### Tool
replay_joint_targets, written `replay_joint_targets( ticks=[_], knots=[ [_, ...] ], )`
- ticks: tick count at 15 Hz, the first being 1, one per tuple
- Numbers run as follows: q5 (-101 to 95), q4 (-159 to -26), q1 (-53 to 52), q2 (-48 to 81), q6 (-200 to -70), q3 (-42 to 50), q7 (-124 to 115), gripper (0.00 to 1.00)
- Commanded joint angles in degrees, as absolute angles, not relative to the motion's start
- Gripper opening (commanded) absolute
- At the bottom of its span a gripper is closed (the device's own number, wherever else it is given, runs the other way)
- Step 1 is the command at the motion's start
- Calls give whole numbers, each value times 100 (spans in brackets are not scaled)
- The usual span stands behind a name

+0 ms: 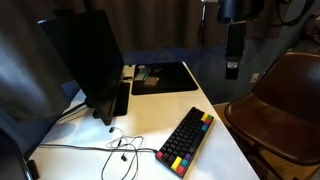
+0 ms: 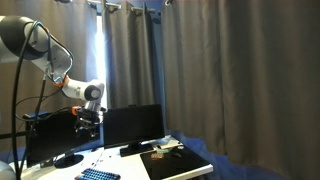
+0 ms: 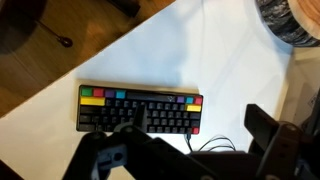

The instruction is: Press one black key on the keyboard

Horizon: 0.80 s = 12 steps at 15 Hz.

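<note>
The keyboard (image 1: 185, 141) lies on the white desk, near its front edge. It is compact with mostly black keys and red, yellow, green and blue keys along one edge and at the ends. It also shows in the wrist view (image 3: 140, 108) and at the bottom of an exterior view (image 2: 100, 175). My gripper (image 1: 233, 52) hangs high above the desk, well clear of the keyboard, and also shows in the other exterior view (image 2: 88, 121). In the wrist view its fingers (image 3: 198, 122) stand wide apart, open and empty, with one fingertip overlapping the keyboard's middle.
A large black monitor (image 1: 85, 62) stands on the desk beside the keyboard. A flat black desk mat (image 1: 165, 77) lies at the back with small items on it. Thin cables (image 1: 115, 148) trail over the desk. A brown chair (image 1: 280, 100) stands at the desk's side.
</note>
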<state>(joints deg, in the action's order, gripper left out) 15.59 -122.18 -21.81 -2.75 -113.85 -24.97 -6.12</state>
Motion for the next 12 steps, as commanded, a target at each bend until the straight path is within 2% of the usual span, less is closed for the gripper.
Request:
replay_joint_targets(
  ticks=[1, 4, 12],
  knots=[
    [1546, -12186, -2235, -306, -11360, -2441, -623, 100],
    [1545, -12193, -2237, -369, -11357, -2442, -623, 100],
    [1488, -12128, -2446, 594, -12967, -2559, -472, 100]
  ],
)
